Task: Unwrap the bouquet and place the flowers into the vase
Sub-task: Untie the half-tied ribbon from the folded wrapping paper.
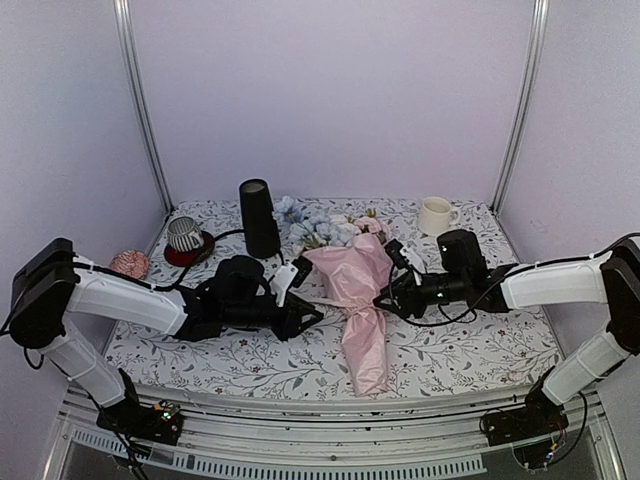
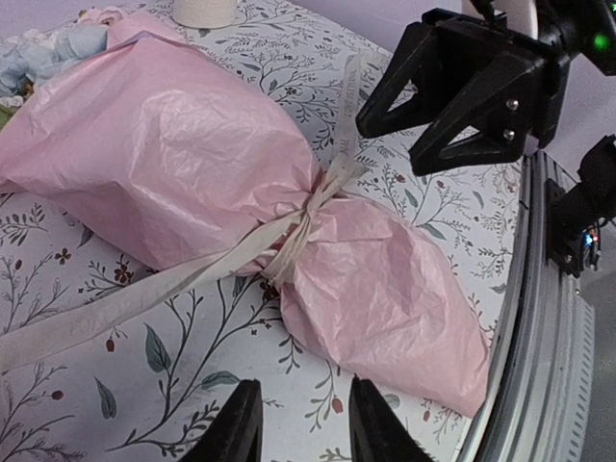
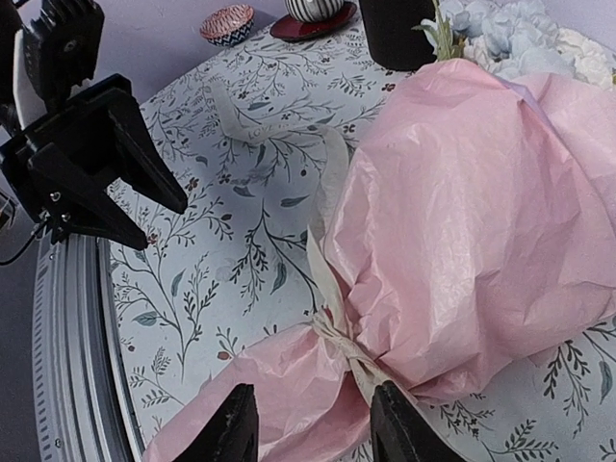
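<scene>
**Bouquet wrapped and tied; grippers flank the knot**

The bouquet [image 1: 360,300] lies flat mid-table, blooms toward the back wall, paper tail toward the near edge. A cream ribbon [image 2: 298,226] is knotted at its waist, ends trailing loose. The left gripper [image 1: 312,314] and right gripper [image 1: 381,298] face each other across the knot. Both sets of jaws are partly apart, holding nothing. The vase [image 1: 259,218] stands upright just left of the blooms.
</scene>
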### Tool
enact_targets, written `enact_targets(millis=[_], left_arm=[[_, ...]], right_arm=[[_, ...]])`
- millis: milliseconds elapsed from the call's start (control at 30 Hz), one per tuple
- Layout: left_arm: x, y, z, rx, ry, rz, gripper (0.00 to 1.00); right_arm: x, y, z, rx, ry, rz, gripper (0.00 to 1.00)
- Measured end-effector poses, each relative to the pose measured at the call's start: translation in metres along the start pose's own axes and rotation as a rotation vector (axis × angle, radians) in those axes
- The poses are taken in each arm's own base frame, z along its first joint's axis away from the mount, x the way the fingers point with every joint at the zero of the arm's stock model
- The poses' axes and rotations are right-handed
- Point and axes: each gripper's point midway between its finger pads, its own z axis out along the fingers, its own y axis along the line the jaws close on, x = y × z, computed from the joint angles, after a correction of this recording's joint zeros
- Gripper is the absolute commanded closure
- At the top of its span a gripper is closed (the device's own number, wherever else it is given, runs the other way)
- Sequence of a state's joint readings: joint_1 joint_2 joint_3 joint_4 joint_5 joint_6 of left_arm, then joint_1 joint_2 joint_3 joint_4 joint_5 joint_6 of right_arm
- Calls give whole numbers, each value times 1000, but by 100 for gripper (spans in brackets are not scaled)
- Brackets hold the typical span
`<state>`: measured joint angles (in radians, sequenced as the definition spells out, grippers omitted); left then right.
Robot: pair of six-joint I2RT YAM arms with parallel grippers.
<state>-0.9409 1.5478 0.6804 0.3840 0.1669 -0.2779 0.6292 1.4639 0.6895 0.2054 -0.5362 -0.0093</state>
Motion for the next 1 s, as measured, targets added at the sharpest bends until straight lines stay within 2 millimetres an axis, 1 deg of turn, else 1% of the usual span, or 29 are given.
enact_targets(millis=[167,300,433,500,600,667,767,800,900,933,1000], left_arm=[[2,1,4,-2,8,-4,69],[8,2,9,-7,27,-9,70],[12,2,12,-8,37,-9,71],[12,1,12,-10,39,-9,71],[12,1,12,-12,37,-7,71],[11,1,12,-14,37,-6,71],[9,1,13,-14,35,-5,72],[8,0,13,-14,33,-4,73],[4,-1,13,-13,26,-2,73],[3,-1,14,-13,25,-1,73],[2,-1,14,-14,26,0,73]], right_arm=[[7,-5,17,19,58,-1,61],[4,-15,29,62,97,-11,61],[-3,-23,41,99,134,-34,61],[-3,-25,45,111,157,-46,61],[5,-26,52,111,199,-53,62],[13,-26,56,108,228,-51,67],[26,-26,58,103,267,-41,71],[29,-25,59,102,277,-39,74],[32,-25,59,100,289,-38,87],[32,-25,59,98,290,-39,89],[32,-23,59,88,291,-37,89]])
